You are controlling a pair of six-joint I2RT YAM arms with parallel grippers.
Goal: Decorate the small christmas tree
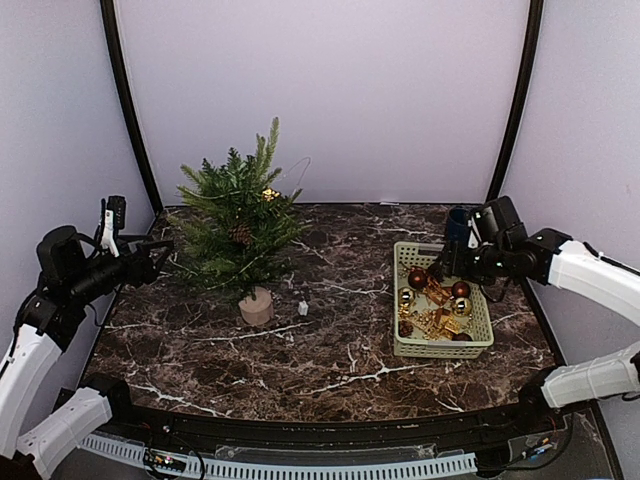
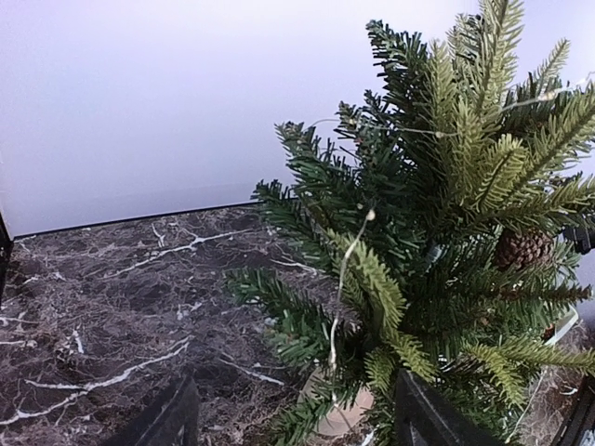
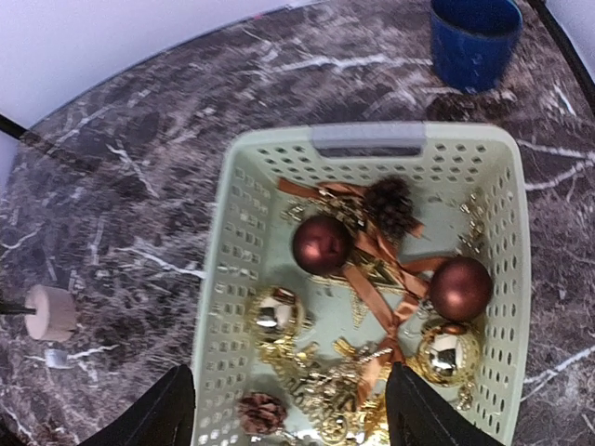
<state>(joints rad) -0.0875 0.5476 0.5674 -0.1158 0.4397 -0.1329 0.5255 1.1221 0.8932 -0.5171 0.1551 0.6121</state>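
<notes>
Fingers of the left tool (image 2: 293,423) stand wide apart and empty near the small christmas tree (image 2: 446,242), whose bushy needle branches carry a scaly pine cone (image 2: 523,249) and a thin wire (image 2: 339,297). Right tool (image 3: 290,413), likewise spread and empty, hangs over a pale perforated plastic basket (image 3: 232,242) of glossy brown balls (image 3: 321,243), mirror-gold balls (image 3: 448,353) and ribbon (image 3: 376,297). Its view shows a blue cup (image 3: 474,37) at upper right. The overhead view alone shows the whole tree, left of centre on the marbled surface (image 1: 330,340), in a beige round pot (image 1: 257,306).
</notes>
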